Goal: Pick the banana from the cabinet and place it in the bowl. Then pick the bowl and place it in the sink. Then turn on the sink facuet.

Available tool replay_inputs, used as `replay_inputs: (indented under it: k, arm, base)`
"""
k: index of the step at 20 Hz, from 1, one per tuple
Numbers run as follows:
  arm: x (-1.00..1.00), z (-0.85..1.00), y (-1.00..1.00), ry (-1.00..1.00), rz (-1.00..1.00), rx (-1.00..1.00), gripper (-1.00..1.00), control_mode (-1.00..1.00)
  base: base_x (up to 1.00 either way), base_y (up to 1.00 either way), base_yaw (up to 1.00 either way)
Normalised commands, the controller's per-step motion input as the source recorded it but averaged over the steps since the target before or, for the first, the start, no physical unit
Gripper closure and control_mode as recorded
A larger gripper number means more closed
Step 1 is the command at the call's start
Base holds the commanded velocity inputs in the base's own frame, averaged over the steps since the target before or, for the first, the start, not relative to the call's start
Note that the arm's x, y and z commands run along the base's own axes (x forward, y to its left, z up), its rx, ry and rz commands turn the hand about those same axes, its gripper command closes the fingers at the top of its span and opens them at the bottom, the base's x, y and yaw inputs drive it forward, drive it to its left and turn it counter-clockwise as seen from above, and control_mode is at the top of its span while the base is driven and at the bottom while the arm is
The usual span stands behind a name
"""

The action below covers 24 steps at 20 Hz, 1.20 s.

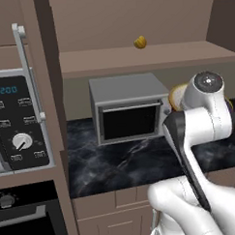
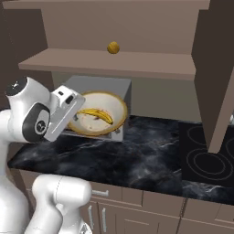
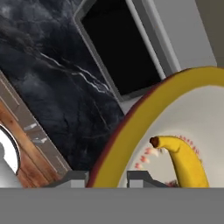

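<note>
My gripper (image 3: 107, 178) is clamped on the rim of the bowl (image 2: 98, 114), lifted above the dark counter (image 2: 137, 155) in front of the microwave (image 1: 129, 109). The banana (image 2: 97, 114) lies inside the bowl. Bare counter spreads toward the front edge.

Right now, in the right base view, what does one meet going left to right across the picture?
Robot arm → bowl with the banana in it, in front of the microwave → stove burners.
</note>
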Motion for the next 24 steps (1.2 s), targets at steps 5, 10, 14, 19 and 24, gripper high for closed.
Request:
replay_inputs:
  k: [5, 10, 14, 19, 24]
  arm:
    - [-0.47, 0.73, 0.01, 0.00, 0.22, 0.00, 1.00, -1.00]
    - [-0.54, -0.06, 0.00, 0.01, 0.14, 0.00, 1.00, -1.00]
    - [-0.35, -0.05, 0.04, 0.00, 0.06, 0.00, 1.00, -1.00]
    - [-0.14, 0.00, 0.09, 0.00, 0.03, -0.04, 1.00, 1.00]
    - [0.00, 0.00, 0.00, 0.00, 0.00, 0.00, 1.00, 1.00]
  base:
    - [0.00, 0.00, 0.00]
    - [0.00, 0.00, 0.00]
    - [0.00, 0.00, 0.00]
    - [-0.28, 0.09, 0.01]
    - [-1.00, 0.07, 0.00]
